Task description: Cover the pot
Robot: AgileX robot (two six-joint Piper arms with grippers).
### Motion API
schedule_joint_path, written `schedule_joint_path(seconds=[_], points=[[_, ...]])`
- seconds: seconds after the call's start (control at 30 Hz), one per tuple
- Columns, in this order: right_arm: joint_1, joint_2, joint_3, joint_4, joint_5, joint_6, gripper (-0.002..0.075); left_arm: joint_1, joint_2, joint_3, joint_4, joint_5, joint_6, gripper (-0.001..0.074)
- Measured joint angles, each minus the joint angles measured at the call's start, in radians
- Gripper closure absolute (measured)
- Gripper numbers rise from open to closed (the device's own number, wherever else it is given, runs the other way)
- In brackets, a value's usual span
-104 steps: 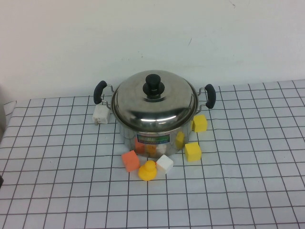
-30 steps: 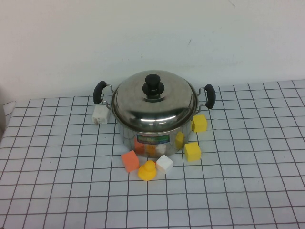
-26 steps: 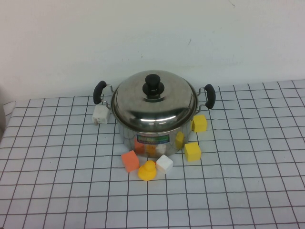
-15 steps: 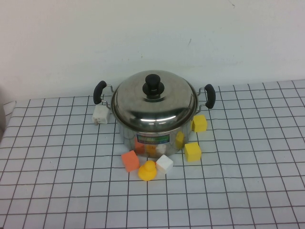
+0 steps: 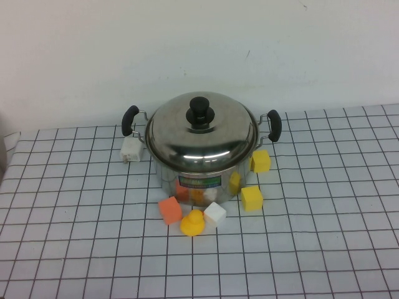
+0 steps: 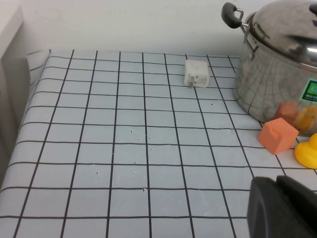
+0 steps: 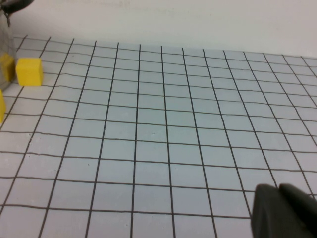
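High view shows a bench [image 5: 324, 249] covered in white cloth with a black grid, plain white wall behind. The pot [image 5: 199, 177] sits near the back edge, about mid-width, with its lid [image 5: 201, 132] on. Blocks and a yellow duck [image 5: 192, 222] cluster along its front, and a white adapter [image 5: 131, 149] sits by its left handle. Nothing on the bench has moved since the earlier frames. The left gripper [image 6: 285, 208] hangs low over the left side, pinched closed on nothing. The right gripper [image 7: 285, 213] is over the right side; it's closed on nothing too.
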State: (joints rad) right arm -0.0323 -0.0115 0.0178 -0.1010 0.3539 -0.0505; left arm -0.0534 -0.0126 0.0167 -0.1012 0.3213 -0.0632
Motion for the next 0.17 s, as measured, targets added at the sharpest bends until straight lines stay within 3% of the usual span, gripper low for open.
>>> schedule_joint_path(seconds=[0.17], points=[[0.0, 0.0, 0.0, 0.0, 0.0, 0.0, 0.0717, 0.0, 0.0, 0.0, 0.0, 0.0, 0.0, 0.0736]])
